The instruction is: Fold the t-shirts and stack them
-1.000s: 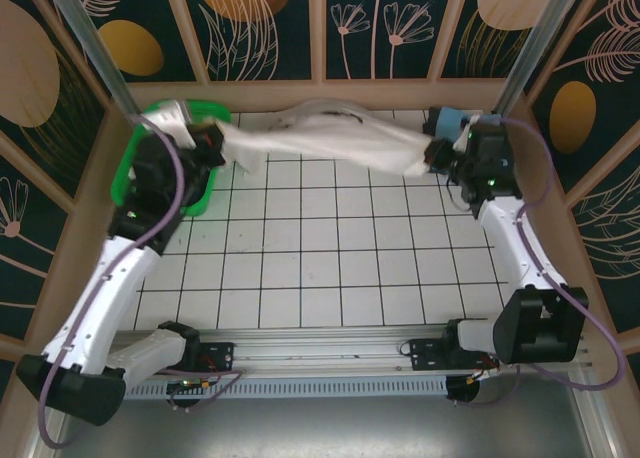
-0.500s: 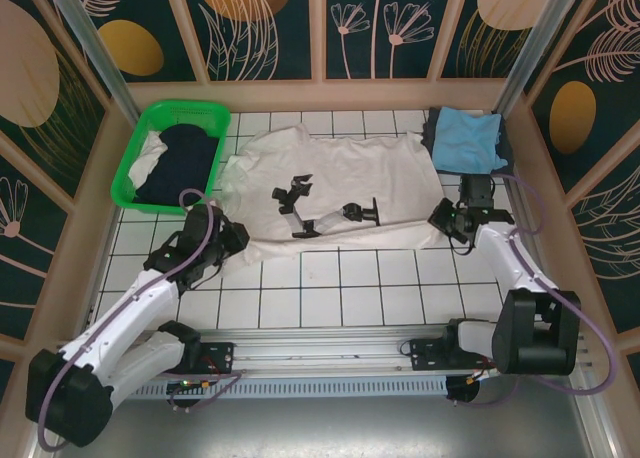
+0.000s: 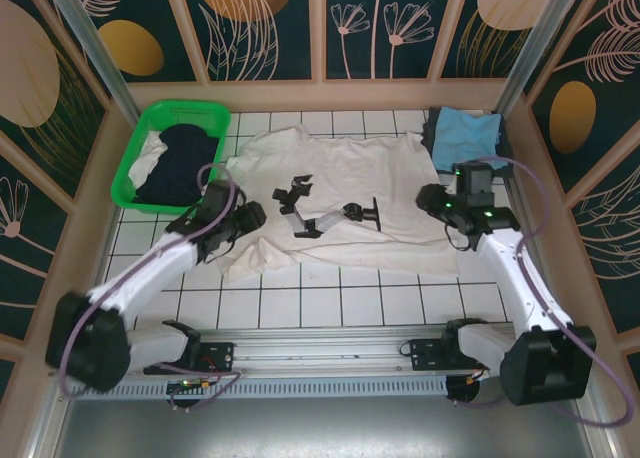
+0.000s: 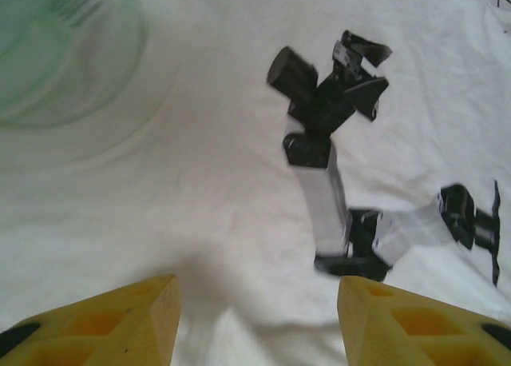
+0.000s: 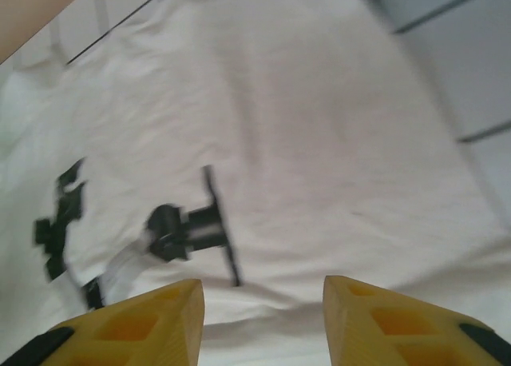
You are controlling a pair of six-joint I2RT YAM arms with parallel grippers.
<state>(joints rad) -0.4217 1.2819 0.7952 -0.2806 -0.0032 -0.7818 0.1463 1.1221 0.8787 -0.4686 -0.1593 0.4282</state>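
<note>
bare tiles near, t-shirt, basket beyond

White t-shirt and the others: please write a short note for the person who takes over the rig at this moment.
Left gripper: open, empty, over the near-left part of the white t-shirt.
Right gripper: open, empty, over its right side.
White t-shirt: spread on the table, print up, near-left edge rumpled.
Light blue t-shirt: far right corner, on a dark t-shirt.
Dark navy t-shirt: in the green basket.
Done: white one laid out.
Left: fold and stack it, then probably the basket's shirt.
</note>
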